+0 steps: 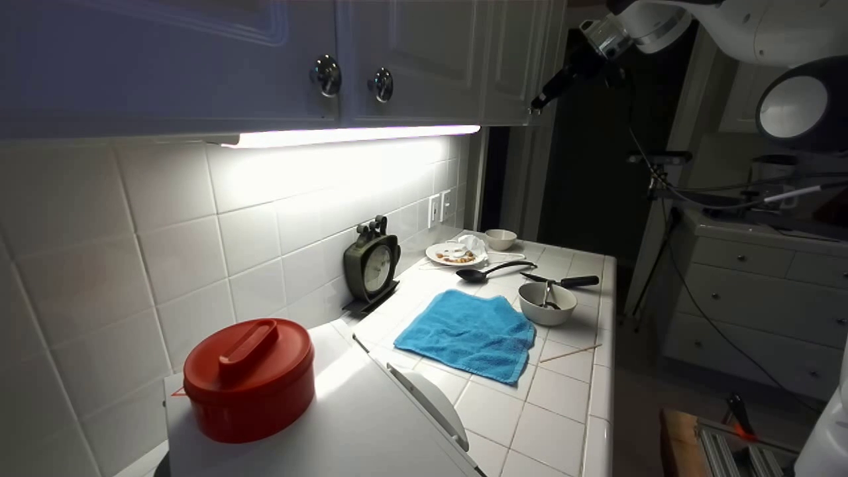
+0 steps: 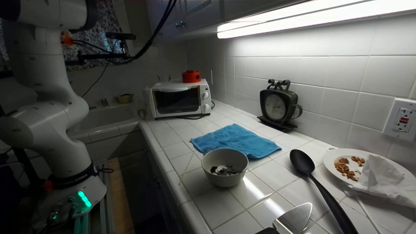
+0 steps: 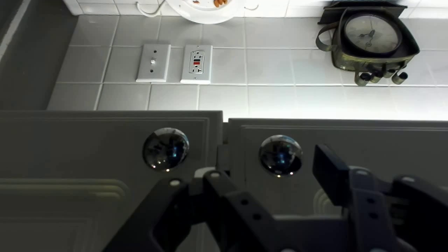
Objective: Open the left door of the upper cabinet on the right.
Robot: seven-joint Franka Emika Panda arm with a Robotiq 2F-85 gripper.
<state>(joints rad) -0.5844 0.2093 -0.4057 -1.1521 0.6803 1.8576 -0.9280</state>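
The left door [image 1: 516, 59] of the upper cabinet is a white panelled door, dim here, hanging closed past the paired-knob doors. The wrist view is upside down, so this left door [image 3: 378, 147] is on the picture's right. Its round silver knob [image 3: 281, 155] sits near its lower corner. My gripper [image 3: 275, 162] is open, one finger on each side of this knob. One finger overlaps the gap between the two doors. I cannot tell whether either finger touches the knob. In an exterior view the gripper [image 1: 540, 103] is at the door's lower corner. The gripper is out of the other exterior frame.
The neighbouring right door [image 3: 70, 150] has its own knob [image 3: 166, 149] close by. Bluish doors carry paired knobs [image 1: 326, 75]. A lamp [image 1: 358, 136] is under the cabinet. Below are a scale clock [image 1: 372, 265], a blue towel [image 1: 470, 334], a bowl [image 1: 547, 305] and a plate [image 1: 457, 254].
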